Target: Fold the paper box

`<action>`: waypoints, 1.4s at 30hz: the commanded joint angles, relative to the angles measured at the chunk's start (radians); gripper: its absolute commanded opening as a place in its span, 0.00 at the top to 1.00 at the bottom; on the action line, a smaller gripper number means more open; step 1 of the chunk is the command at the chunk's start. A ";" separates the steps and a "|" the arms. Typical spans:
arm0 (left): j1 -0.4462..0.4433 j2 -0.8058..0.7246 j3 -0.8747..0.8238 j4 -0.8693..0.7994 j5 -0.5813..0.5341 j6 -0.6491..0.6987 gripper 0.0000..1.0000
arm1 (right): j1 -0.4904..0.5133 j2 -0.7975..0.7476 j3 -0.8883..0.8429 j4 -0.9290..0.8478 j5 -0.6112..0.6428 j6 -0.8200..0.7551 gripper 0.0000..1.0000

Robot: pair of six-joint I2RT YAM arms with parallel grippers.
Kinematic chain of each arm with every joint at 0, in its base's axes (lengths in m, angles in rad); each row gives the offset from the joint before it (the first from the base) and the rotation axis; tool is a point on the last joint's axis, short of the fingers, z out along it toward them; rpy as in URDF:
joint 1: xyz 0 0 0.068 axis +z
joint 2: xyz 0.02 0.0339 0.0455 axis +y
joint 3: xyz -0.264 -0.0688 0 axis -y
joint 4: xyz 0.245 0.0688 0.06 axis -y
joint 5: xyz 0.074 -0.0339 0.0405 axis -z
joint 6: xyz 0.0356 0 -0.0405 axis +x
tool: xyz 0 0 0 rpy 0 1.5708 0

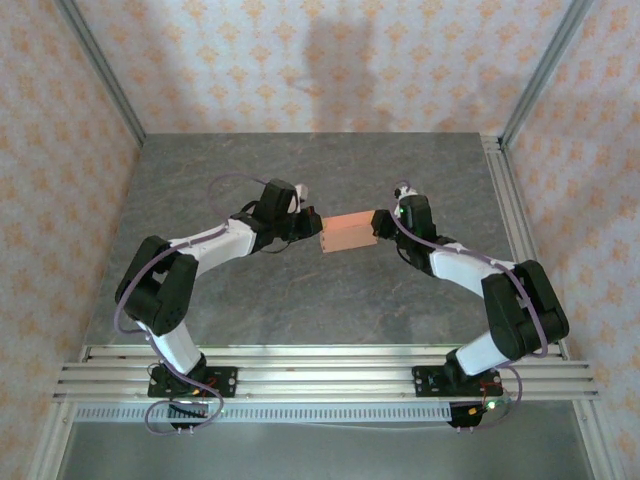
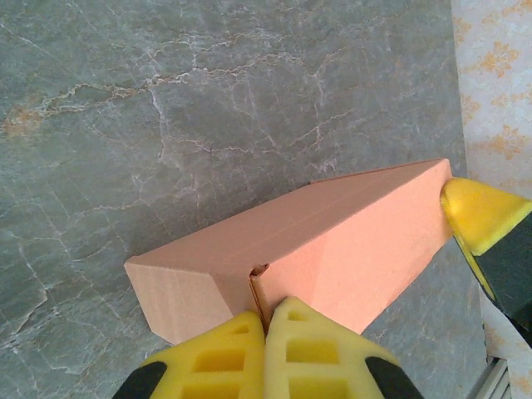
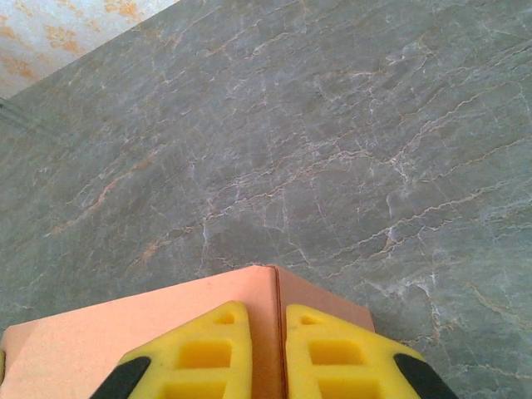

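Note:
The paper box [image 1: 348,232] is a small closed-looking salmon-orange card box, lying lengthwise between my two grippers over the middle of the table. My left gripper [image 1: 316,226] is shut on a thin card edge at the box's left end; in the left wrist view its yellow fingers [image 2: 268,312] pinch that edge of the box [image 2: 332,241]. My right gripper [image 1: 380,226] is shut on the right end. Seen from the right wrist, the right gripper [image 3: 268,314] clamps a card edge at a corner of the box [image 3: 166,324]. A yellow fingertip [image 2: 478,216] of the right gripper shows at the box's far end.
The grey marbled table [image 1: 300,170] extends behind and in front of the box. Aluminium rails [image 1: 320,370] run along the near edge, and another rail [image 1: 505,200] along the right side. Patterned walls [image 1: 300,60] enclose the table.

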State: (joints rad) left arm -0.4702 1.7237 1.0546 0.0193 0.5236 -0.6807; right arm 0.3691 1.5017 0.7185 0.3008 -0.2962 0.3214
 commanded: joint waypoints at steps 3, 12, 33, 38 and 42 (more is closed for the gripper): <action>-0.028 0.043 -0.019 -0.139 -0.028 0.048 0.91 | 0.028 -0.003 -0.008 -0.145 -0.057 -0.033 0.97; -0.023 -0.005 0.196 -0.312 -0.092 0.186 0.16 | 0.008 -0.038 0.131 -0.169 -0.036 0.069 0.42; -0.065 0.127 0.524 -0.723 -0.013 1.385 0.00 | -0.065 -0.262 0.089 -0.401 0.106 0.123 0.16; -0.071 0.235 0.647 -0.837 -0.084 1.445 0.03 | -0.064 -0.262 0.082 -0.397 0.097 0.119 0.16; -0.076 0.288 0.696 -0.910 -0.111 1.481 0.07 | -0.064 -0.261 0.080 -0.399 0.097 0.108 0.16</action>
State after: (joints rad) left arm -0.5373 1.9934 1.7081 -0.7712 0.4591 0.7223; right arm 0.3065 1.2610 0.8120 -0.0841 -0.2089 0.4465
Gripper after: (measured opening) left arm 0.937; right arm 0.838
